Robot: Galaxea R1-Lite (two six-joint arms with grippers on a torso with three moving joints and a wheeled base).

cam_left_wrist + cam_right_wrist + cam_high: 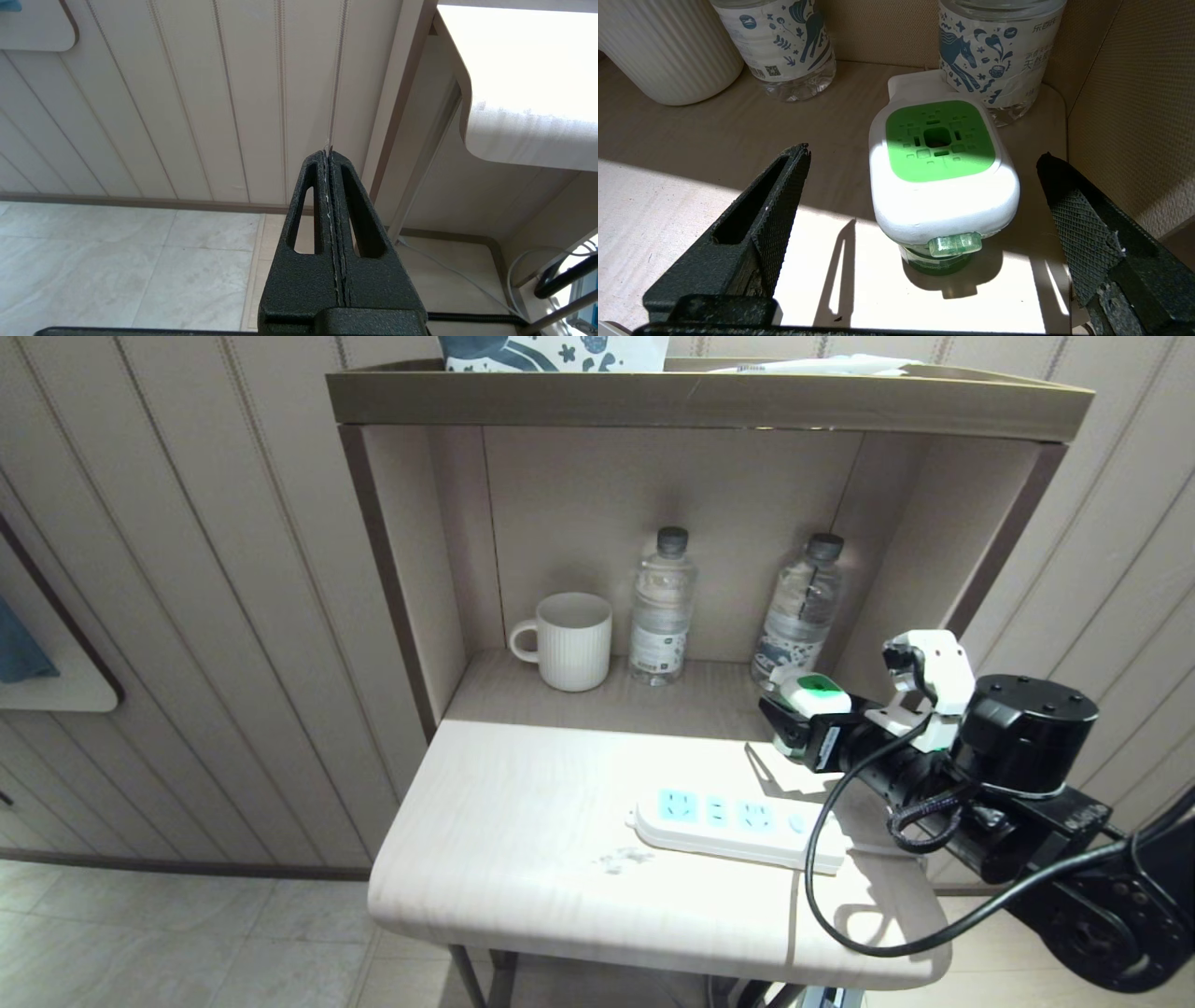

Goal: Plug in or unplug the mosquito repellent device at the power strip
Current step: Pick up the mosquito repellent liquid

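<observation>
Panelled wall behind a pale wood table (523,840) with a shelf hutch at frame centre. Power strip (728,821) lies flat at lower centre-right, sockets empty. Ribbed mug (571,639) and two water bottles (663,607) stand at the back. Right hand (924,205), fingers spread wide, flanks the upright mosquito repellent device (941,172) without touching. Left hand (331,161), fingers pressed together, hangs below the table edge.
</observation>
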